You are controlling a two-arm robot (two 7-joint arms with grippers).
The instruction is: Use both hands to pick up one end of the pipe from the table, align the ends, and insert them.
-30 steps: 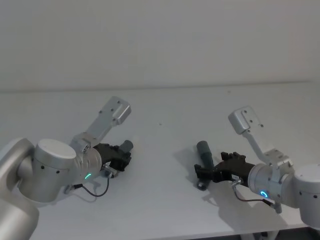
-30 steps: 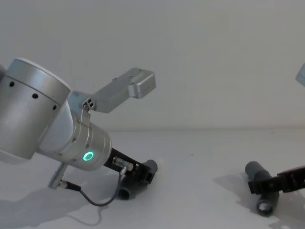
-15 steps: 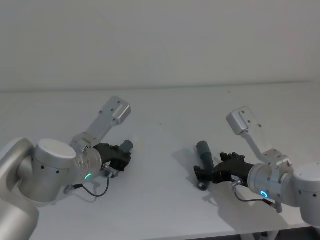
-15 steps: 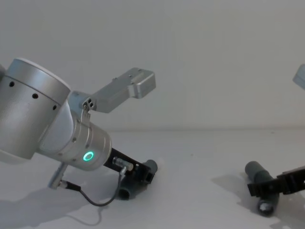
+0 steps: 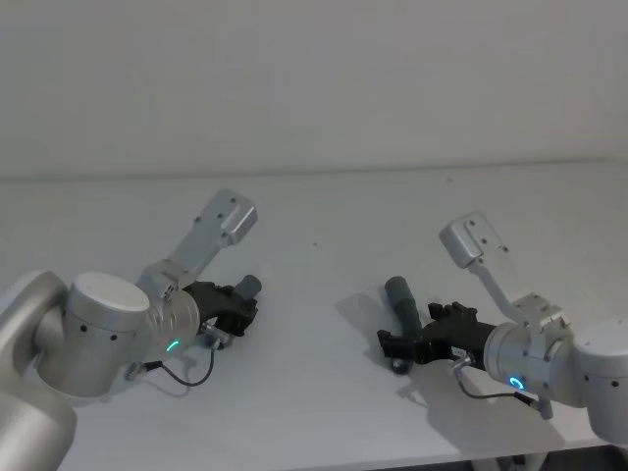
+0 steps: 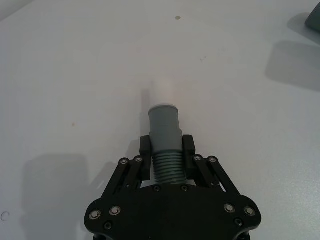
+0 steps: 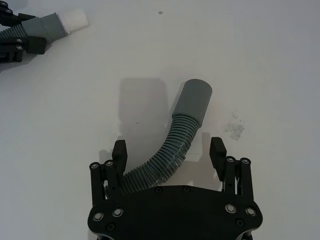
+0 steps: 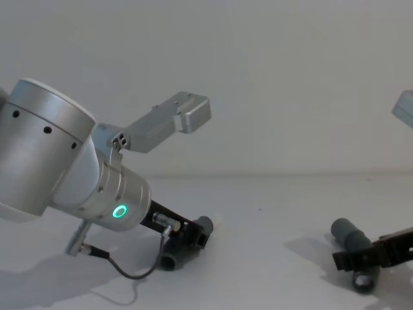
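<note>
My left gripper (image 5: 234,308) rests low on the table (image 5: 324,211), shut on the ribbed middle of one pipe piece (image 6: 164,125). That piece's grey cuff and white tip (image 6: 162,90) stick out past the fingers (image 6: 145,149). The chest view shows this gripper (image 8: 188,237) with the cuff (image 8: 205,225) beyond it. My right gripper (image 7: 168,149) is open and straddles the ribbed bend of the other pipe piece (image 7: 183,131), which lies on the table. Its smooth cuff (image 7: 195,101) points away from the gripper. From the head view, this gripper (image 5: 400,345) sits at the near end of that piece (image 5: 401,297).
The white table stretches broad and bare between the two arms. The right wrist view catches the left gripper's pipe piece (image 7: 39,27) with its white tip (image 7: 74,19) farther off. A small dark speck (image 5: 315,244) marks the table's middle.
My right gripper has barely moved along the table, and its open fingers still reach around the pipe piece. The left arm has stayed still.
</note>
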